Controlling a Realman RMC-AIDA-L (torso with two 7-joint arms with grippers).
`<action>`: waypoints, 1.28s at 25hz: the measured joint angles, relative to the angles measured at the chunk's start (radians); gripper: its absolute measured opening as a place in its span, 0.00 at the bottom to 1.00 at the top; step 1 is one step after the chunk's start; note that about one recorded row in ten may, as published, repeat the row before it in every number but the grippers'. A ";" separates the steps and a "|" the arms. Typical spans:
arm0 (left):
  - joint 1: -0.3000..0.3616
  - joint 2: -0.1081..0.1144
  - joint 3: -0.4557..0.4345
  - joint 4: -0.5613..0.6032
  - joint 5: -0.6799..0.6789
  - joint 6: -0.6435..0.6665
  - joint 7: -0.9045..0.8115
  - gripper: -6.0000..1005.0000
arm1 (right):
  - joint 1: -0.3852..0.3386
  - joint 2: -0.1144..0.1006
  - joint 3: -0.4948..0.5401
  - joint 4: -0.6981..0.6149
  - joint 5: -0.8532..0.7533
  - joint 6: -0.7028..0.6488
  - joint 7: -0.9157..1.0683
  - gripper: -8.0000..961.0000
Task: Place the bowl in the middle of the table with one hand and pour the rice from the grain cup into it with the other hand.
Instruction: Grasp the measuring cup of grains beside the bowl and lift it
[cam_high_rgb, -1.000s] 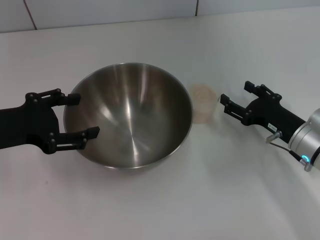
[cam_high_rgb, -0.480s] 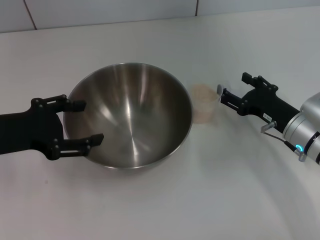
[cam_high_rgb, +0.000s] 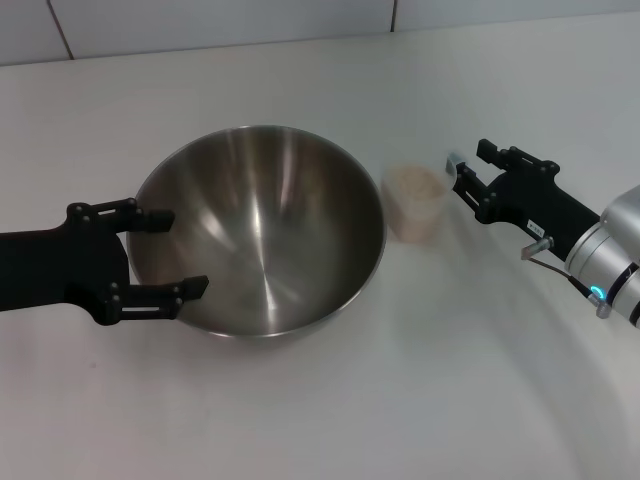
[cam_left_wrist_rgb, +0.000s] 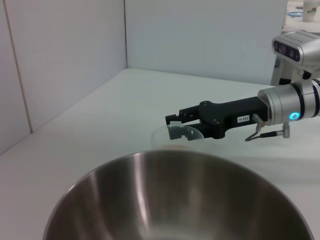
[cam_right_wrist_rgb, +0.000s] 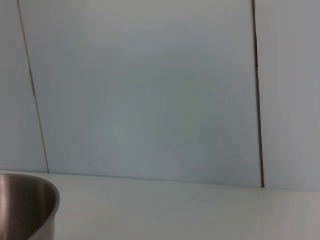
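**Steel bowl at centre, rice cup beside it, a gripper on each side**

A plain white table (cam_high_rgb: 300, 400) fills nearly the whole head view, with pale tiles (cam_high_rgb: 200, 25) and dark grout lines running along its far edge.

In the middle of the table sits the bowl (cam_high_rgb: 260, 235), a wide, shiny stainless-steel mixing bowl standing upright. Its inside looks bare, showing only streaks of reflected light. In the left wrist view the bowl's rim (cam_left_wrist_rgb: 175, 157) curves across the near part of the picture.

The left gripper (cam_high_rgb: 155, 252) comes in from the robot's left on a black arm. Its two slim fingers are spread wide, one above the other as the head view shows them, and both tips sit right at the bowl's left rim. Whether they press on the metal cannot be told.

The right gripper (cam_high_rgb: 468, 170) reaches in from the robot's right on a silver-white arm with a small blue light. Its fingers are parted and point toward the cup, with the tips just beside the cup's rim. In the left wrist view this gripper (cam_left_wrist_rgb: 181, 126) appears beyond the bowl, its fingertips at the cup's clear edge.

The grain cup (cam_high_rgb: 415, 205), small and see-through, stands upright on the table just to the right of the bowl, close to its rim. It holds the rice (cam_high_rgb: 412, 183), a pale beige granular mass.
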 joint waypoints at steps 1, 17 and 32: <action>-0.001 0.000 -0.002 0.000 0.000 0.000 -0.002 0.84 | -0.002 0.001 0.002 -0.005 0.000 0.000 -0.014 0.55; -0.020 -0.002 -0.001 0.073 0.082 -0.003 -0.106 0.84 | -0.004 0.003 0.003 -0.017 0.000 -0.004 -0.031 0.08; -0.022 -0.002 0.000 0.108 0.112 0.000 -0.139 0.84 | -0.088 0.008 0.104 -0.076 -0.005 -0.452 -0.294 0.02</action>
